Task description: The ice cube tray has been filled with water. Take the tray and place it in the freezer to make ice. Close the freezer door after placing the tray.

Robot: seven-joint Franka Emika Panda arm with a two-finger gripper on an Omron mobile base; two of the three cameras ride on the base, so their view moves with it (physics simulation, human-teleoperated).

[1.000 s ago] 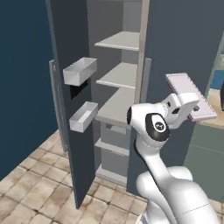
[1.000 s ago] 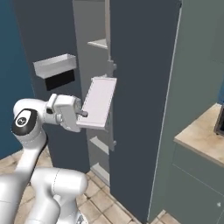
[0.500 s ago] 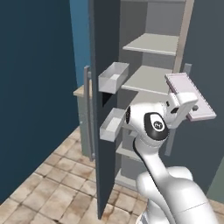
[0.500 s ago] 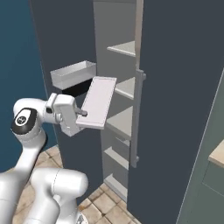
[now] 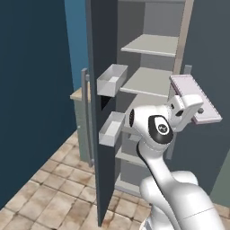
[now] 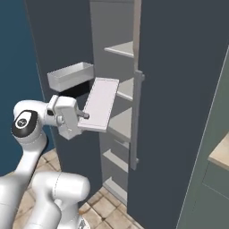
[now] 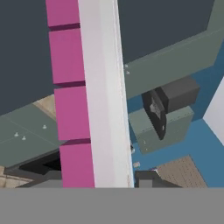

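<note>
The pale pinkish-lilac ice cube tray is held up in front of the open freezer. My gripper is shut on its near edge. From the right, the tray tilts upward from the gripper toward the light grey shelves. In the hand view the tray runs as a long strip with pink compartments. The freezer door stands wide open on the left, and white bins hang on its inner side.
The other dark door is closed, and its grey bar handle lies close to the right of the tray. A grey-green cabinet stands at the far right. A counter sits behind the open door. Below is tiled floor.
Both base views have shifted: the camera has moved, and the open freezer now sits more squarely ahead. The tray stays in the gripper at the same height.
</note>
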